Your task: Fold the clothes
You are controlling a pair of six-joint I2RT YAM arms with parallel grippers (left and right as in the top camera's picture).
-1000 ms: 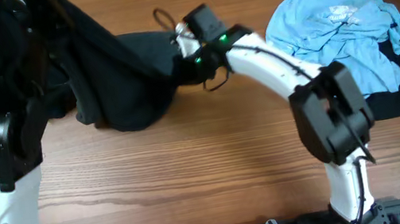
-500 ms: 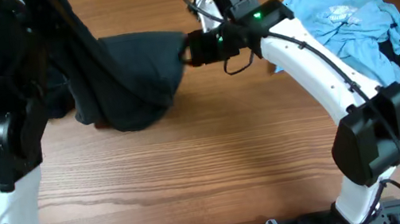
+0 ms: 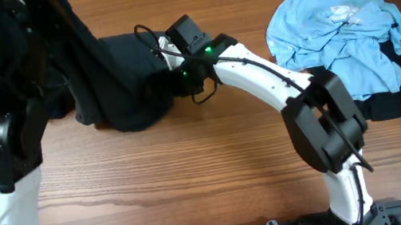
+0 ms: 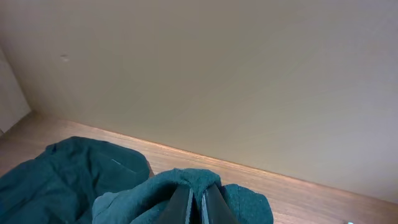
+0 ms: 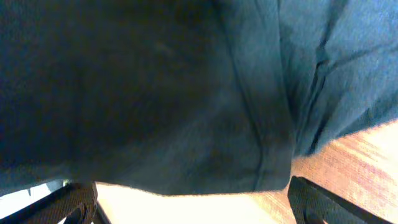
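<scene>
A dark garment lies bunched toward the far left corner of the wooden bench. 1 fold of it is pinched between the pressed-together fingers of the left gripper. The right gripper, fingers spread wide, sits against the garment's right-hand edge (cloth fills most of its wrist view). A light blue shirt is heaped near the far right corner, well apart from both grippers.
</scene>
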